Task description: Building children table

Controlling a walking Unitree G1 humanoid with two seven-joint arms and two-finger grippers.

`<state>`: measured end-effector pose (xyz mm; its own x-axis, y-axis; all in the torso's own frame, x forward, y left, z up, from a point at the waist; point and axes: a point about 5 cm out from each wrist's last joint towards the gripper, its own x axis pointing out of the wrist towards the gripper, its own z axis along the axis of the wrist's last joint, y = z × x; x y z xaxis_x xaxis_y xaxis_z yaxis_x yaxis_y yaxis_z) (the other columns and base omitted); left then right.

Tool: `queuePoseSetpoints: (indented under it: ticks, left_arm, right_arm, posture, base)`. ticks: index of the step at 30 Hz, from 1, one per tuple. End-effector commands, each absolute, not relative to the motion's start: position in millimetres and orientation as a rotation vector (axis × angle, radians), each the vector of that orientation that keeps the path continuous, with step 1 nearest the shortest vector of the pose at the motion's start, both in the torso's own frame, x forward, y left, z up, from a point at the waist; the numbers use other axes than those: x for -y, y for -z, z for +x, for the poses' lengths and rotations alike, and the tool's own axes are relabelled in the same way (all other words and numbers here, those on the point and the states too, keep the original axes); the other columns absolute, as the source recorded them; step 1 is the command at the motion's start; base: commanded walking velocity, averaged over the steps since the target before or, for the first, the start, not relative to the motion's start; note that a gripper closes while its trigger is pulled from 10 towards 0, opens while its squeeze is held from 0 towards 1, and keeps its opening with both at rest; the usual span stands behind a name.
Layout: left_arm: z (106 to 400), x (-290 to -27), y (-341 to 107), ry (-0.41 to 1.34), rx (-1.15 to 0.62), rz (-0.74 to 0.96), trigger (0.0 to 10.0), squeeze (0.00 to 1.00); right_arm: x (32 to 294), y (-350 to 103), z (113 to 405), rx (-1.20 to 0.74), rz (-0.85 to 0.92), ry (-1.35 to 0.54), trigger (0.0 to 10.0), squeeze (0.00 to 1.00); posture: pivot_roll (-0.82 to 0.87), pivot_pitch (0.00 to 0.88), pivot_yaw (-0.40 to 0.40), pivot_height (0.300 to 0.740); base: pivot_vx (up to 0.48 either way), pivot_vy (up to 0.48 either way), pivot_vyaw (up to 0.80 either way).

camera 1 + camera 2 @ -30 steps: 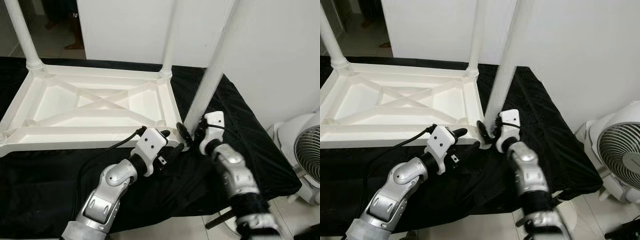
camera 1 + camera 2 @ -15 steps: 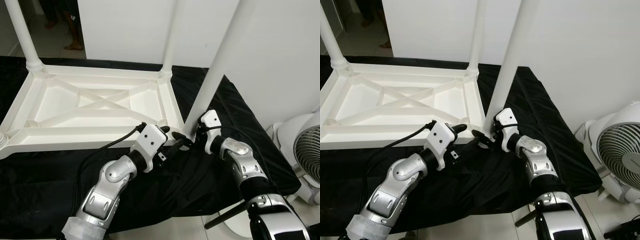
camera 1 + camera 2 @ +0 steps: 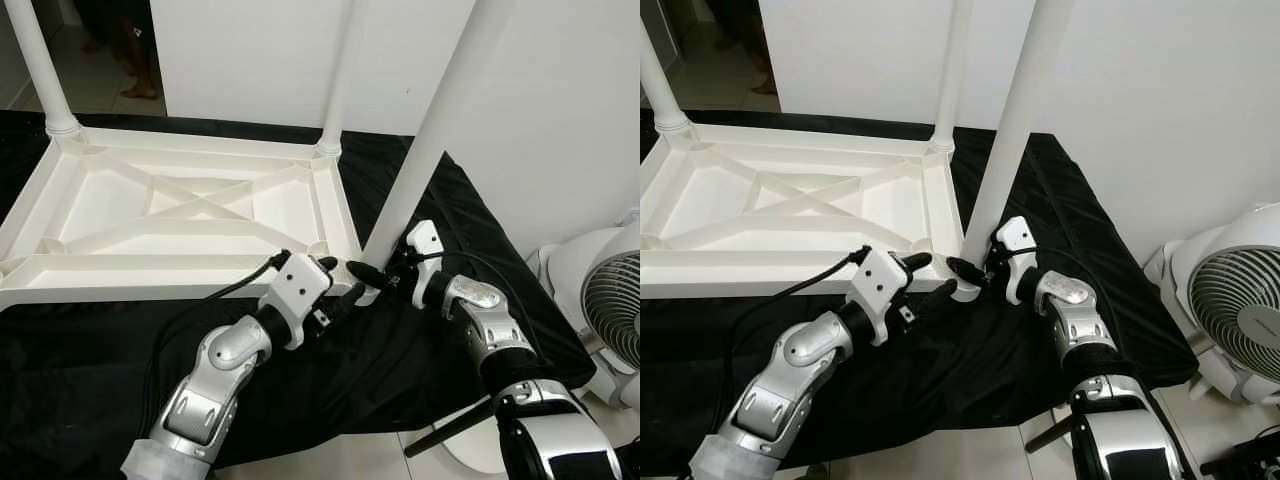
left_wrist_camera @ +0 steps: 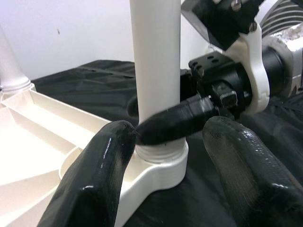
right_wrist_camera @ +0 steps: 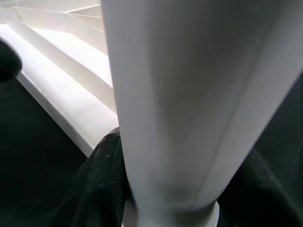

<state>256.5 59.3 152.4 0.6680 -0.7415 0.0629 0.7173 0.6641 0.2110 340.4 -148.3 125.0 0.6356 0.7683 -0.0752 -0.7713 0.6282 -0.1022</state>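
The white plastic table top [image 3: 150, 265] lies upside down on a black cloth. A long white leg [image 3: 430, 140] stands in the near right corner socket [image 4: 158, 161], leaning a little to the right. My right gripper [image 3: 372, 280] is shut on the leg just above the socket; its black fingers [image 5: 102, 184] wrap the leg [image 5: 189, 94] from both sides. My left gripper [image 3: 335, 290] is open at the same corner, with its fingers [image 4: 94, 179] apart on either side of the socket and nothing held.
Two more white legs stand in the far corners [image 3: 335, 70] [image 3: 35, 60]. A white fan [image 3: 610, 300] stands on the floor at the right, beyond the cloth's edge. A white wall rises behind. A person's feet [image 3: 130, 60] show at the far left.
My right forearm has swung down and outward while its gripper stayed on the leg's base. The left gripper has stayed at the corner. The camera has shifted slightly.
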Motion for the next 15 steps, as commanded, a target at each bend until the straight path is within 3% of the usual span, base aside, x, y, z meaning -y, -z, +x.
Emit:
queuePoseSetpoints:
  ticks: [1, 9, 13, 15]
  left_arm:
    - [253, -56, -151, 0.837, 0.147, 0.179, 10.0, 0.0]
    - [249, -54, -144, 0.855, 0.121, 0.164, 10.0, 0.0]
    - [248, -53, -143, 0.858, 0.116, 0.159, 10.0, 0.0]
    - [248, -55, -137, 0.85, 0.09, 0.124, 10.0, 0.0]
  right_arm:
    - [148, -113, 335, -0.066, -0.086, -0.843, 10.0, 0.0]
    - [141, -116, 324, 0.043, 0.124, -0.493, 10.0, 0.0]
    - [138, -119, 321, 0.057, 0.178, -0.431, 10.0, 0.0]
    - [131, -123, 317, 0.076, 0.288, -0.313, 10.0, 0.0]
  posture:
    - [0.16, 0.0, -0.135, 0.74]
    - [0.14, 0.0, -0.129, 0.74]
    - [0.14, 0.0, -0.128, 0.74]
    - [0.13, 0.0, -0.123, 0.74]
  base:
    - [0.0, 0.0, 0.0]
    - [0.0, 0.0, 0.0]
    - [0.0, 0.0, 0.0]
    - [0.0, 0.0, 0.0]
